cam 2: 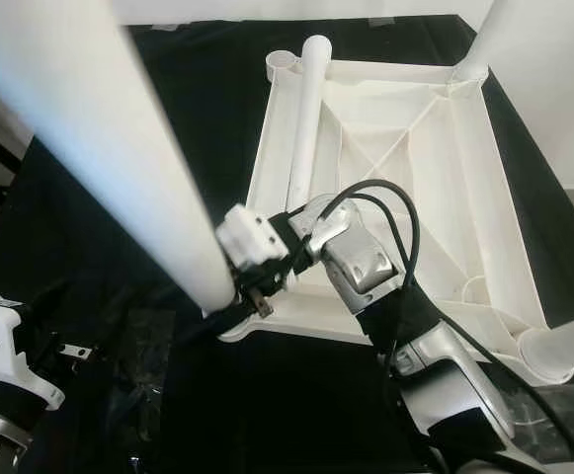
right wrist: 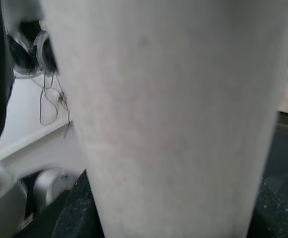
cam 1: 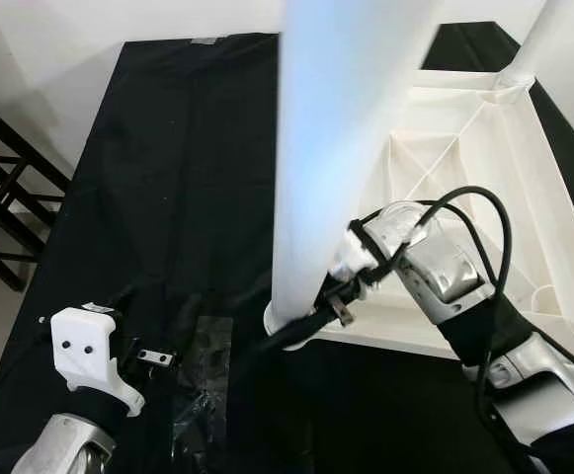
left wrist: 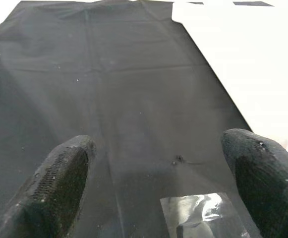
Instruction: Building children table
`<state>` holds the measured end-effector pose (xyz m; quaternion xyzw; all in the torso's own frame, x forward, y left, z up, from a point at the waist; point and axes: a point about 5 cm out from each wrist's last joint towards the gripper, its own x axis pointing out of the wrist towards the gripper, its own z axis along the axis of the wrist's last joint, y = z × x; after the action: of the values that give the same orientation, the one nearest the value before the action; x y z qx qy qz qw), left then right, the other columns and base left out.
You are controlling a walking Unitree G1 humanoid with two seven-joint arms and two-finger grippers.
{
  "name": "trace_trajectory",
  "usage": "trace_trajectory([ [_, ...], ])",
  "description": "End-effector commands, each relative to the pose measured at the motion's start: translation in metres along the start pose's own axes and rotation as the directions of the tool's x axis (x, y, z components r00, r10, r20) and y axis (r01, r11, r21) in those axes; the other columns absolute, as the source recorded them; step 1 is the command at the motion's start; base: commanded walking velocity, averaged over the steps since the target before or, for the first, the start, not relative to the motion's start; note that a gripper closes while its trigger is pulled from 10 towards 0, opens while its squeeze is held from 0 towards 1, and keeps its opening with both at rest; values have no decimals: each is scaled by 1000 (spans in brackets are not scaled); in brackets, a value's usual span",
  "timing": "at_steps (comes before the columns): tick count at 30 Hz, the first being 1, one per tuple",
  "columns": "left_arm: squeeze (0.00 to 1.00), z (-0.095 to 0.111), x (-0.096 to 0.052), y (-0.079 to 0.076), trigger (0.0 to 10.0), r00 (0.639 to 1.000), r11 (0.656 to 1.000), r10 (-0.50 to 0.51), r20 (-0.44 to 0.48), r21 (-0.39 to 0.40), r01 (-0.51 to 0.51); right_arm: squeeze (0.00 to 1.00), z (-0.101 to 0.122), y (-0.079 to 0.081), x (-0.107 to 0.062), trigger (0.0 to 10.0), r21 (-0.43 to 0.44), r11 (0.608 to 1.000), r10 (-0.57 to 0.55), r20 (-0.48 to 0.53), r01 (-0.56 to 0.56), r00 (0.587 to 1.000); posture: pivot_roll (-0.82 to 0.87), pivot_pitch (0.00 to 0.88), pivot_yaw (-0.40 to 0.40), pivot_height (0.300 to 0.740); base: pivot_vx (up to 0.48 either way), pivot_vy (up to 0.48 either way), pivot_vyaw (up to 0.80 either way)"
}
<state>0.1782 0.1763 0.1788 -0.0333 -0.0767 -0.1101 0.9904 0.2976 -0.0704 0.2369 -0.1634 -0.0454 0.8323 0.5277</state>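
Your left pincer (left wrist: 153,178) hovered low at about 7 o'clock over the black cloth (cam 1: 168,178), its fingers (left wrist: 59,173) well apart and holding nothing; a scrap of clear plastic wrap (cam 1: 203,380) lay just to the right of it. Moving right, your right pincer (cam 2: 229,311) was clamped on the lower end of a white table leg (cam 1: 336,148), whose long axis ran up toward 12 o'clock, close past the camera. The upturned white tabletop (cam 2: 484,197) lay at 2 o'clock from that pincer, its near corner touching or just beside the leg's foot. I judged the move turned on seating that foot in the near corner, with the right arm plainly nearer. The corner socket itself was hidden behind leg and wrist. Another leg (cam 2: 306,118) lay loose inside the frame, and others stood at corners, cut off by the edge.
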Motion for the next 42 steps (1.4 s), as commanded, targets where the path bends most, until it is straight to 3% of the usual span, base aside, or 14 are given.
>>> trace_trajectory([
  [1,0,-6,-3,3,10000,999,1000,15,-33,-10,-15,0,-51,12,-4,10000,325,943,-70,-39,79,997,27,325,18,740,0,0,0],
  [6,0,-7,-3,3,10000,999,1000,14,-36,-16,-15,0,-62,14,-4,10000,452,884,-125,-18,120,992,25,316,23,740,0,0,0],
  [18,0,-8,-4,3,10000,999,1000,12,-40,-23,-13,0,-74,7,-7,10000,498,841,-180,-106,209,978,24,306,26,740,0,0,0],
  [23,0,-7,-4,3,10000,999,1000,12,-40,-25,-13,0,-74,6,-8,10000,563,793,-209,-107,232,972,24,311,28,740,0,0,0],
  [24,0,-7,-4,4,10000,999,1000,12,-39,-26,-13,0,-76,8,-7,10000,641,731,-201,-126,234,971,22,312,30,740,0,0,0],
  [25,0,-7,-4,4,10000,999,1000,12,-39,-26,-13,0,-76,8,-7,10000,641,731,-201,-126,234,971,22,312,30,740,0,0,0],
  [27,0,-7,-3,4,10000,999,1000,11,-38,-27,-12,0,-85,9,-5,10000,771,569,-222,-190,285,956,19,316,30,740,0,0,0],
  [28,0,-7,-3,4,10000,999,1000,11,-38,-27,-12,0,-85,9,-5,10000,771,569,-222,-190,285,956,19,316,30,740,0,0,0],
  [29,0,-7,-3,5,10000,999,1000,11,-37,-28,-12,0,-90,10,-6,10000,799,514,-235,-218,312,947,19,316,30,740,0,0,0],
  [30,0,-7,-3,5,10000,999,1000,11,-37,-28,-12,0,-90,10,-6,10000,799,514,-235,-218,312,947,19,316,30,740,0,0,0],
  [31,0,-7,-3,5,10000,999,1000,11,-37,-28,-12,0,-93,10,-6,10000,809,488,-246,-233,328,941,21,317,30,740,0,0,0],
  [42,0,-7,-3,5,10000,999,1000,12,-35,-28,-13,0,-96,13,-5,10000,818,474,-229,-245,327,942,21,320,29,740,0,0,0],
])
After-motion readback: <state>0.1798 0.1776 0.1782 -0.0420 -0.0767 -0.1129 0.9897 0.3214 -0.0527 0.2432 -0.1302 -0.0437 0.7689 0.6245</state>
